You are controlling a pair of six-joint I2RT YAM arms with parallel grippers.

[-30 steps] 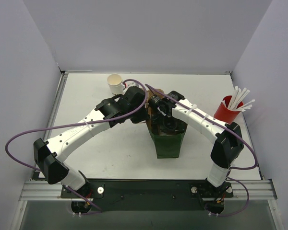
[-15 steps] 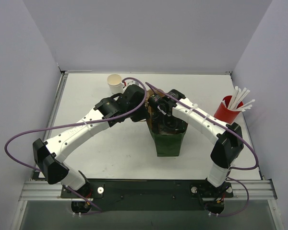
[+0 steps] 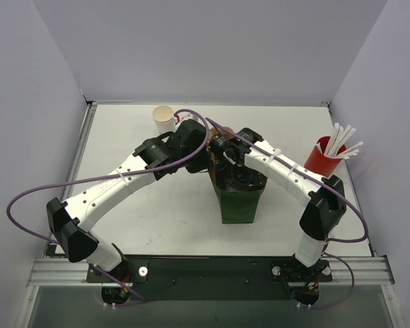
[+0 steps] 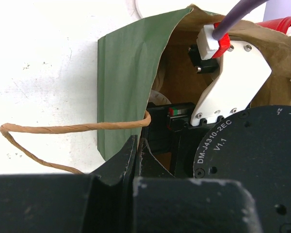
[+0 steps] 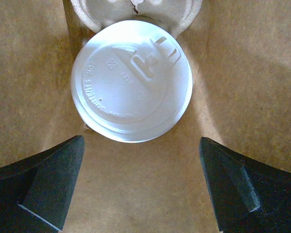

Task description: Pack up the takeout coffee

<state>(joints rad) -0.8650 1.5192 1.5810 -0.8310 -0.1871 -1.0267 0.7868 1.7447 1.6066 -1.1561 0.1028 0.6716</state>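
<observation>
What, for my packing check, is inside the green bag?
In the bag: a lidded cup seated in a moulded carrier, the open right gripper above it. The cup's body and most of the carrier are covered.

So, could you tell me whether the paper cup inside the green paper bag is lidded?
Lidded: the right wrist view shows a round whitish plastic lid covering its top.

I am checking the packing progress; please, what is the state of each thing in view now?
paper bag: upright, mouth open, rim pinched by the left gripper.
lidded cup: lid on, inside the bag, not gripped.
open cup: upright on the table, no lid, outside the bag.
red cup: upright, holding white straws.
left gripper: shut on the bag's rim.
right gripper: open, inside the bag, over the lidded cup.
</observation>
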